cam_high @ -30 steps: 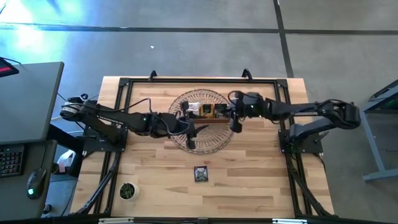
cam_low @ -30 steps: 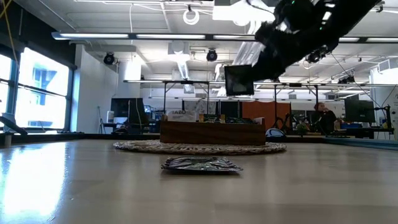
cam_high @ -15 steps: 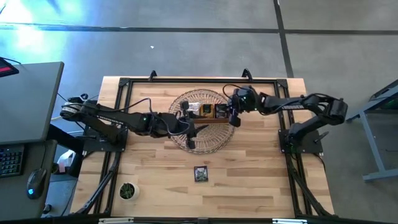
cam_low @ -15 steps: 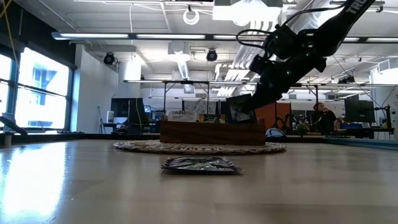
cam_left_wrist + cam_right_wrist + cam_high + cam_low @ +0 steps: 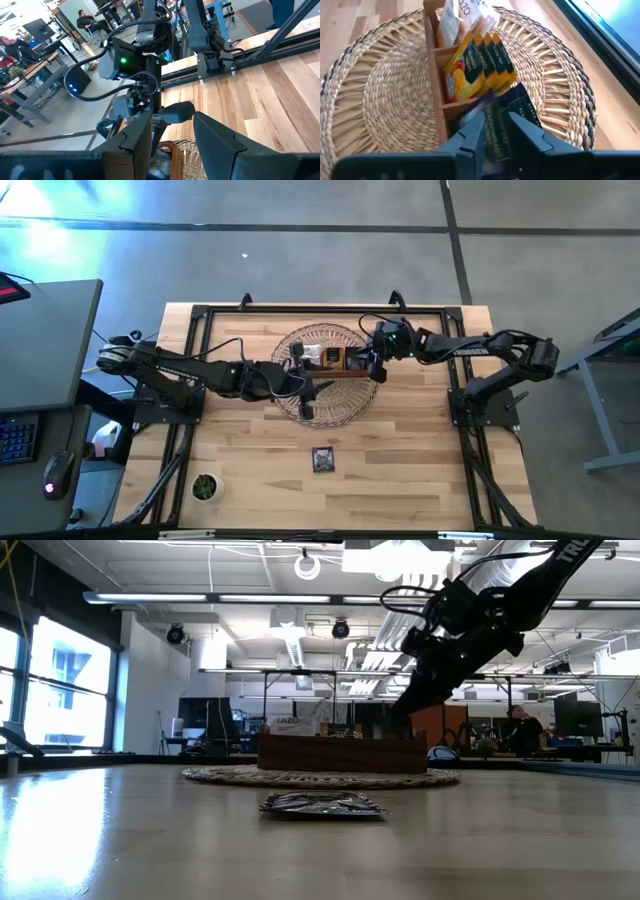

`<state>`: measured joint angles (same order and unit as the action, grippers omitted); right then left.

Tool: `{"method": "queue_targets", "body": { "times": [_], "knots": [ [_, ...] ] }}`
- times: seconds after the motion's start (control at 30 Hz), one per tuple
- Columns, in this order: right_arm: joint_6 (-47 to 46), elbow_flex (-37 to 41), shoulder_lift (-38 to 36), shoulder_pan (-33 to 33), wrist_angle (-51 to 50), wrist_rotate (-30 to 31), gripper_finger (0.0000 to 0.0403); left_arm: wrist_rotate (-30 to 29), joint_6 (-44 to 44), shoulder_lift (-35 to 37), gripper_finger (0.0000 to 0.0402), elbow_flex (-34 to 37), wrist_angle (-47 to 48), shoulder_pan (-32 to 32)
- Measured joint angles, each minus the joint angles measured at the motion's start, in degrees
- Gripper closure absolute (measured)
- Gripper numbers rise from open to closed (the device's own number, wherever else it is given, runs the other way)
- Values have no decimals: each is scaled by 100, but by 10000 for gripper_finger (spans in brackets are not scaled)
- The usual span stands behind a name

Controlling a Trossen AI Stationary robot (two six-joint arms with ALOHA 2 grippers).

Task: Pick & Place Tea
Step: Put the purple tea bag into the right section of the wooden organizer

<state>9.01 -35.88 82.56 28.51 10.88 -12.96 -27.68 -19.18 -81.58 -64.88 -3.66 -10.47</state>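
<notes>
While I reach over the woven mat, this is how things stand:
My right hand point(image 5: 372, 367): low over the end compartment of the wooden box point(image 5: 335, 360), at about 3 o'clock of the mat point(image 5: 325, 402); fingers point(image 5: 522, 134) slightly parted around the top of a dark sachet point(image 5: 512, 117) standing in that compartment; whether they press it I cannot tell
My left hand point(image 5: 312, 388): hovering over the mat at about 7 o'clock of the box, fingers point(image 5: 217, 137) apart, holding nothing
Tea in the box: orange sachets point(image 5: 480, 65) upright in the middle compartment, white ones point(image 5: 457, 17) in the far one
Loose tea: one dark sachet point(image 5: 323, 459) flat on the table point(image 5: 420, 470), at 6 o'clock of the mat, well apart
Potted plant point(image 5: 205, 487): near the table's 7 o'clock corner
</notes>
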Motion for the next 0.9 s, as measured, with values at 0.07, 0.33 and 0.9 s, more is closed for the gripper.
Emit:
{"method": "queue_targets", "body": {
  "times": [0.07, 0.33, 0.9],
  "knots": [
    [-56, 0, 0, 1, -13, 41, 313, -1, 0, 0, 259, 0, 0, -1],
    [-129, 0, -153, -10, 194, 301, 263, -2, 0, 0, 259, 0, 25, -1],
    [-608, -7, -295, -4088, 597, 1403, 276, 1631, 2694, -171, 259, -9, 1225, -1]
  ]
}}
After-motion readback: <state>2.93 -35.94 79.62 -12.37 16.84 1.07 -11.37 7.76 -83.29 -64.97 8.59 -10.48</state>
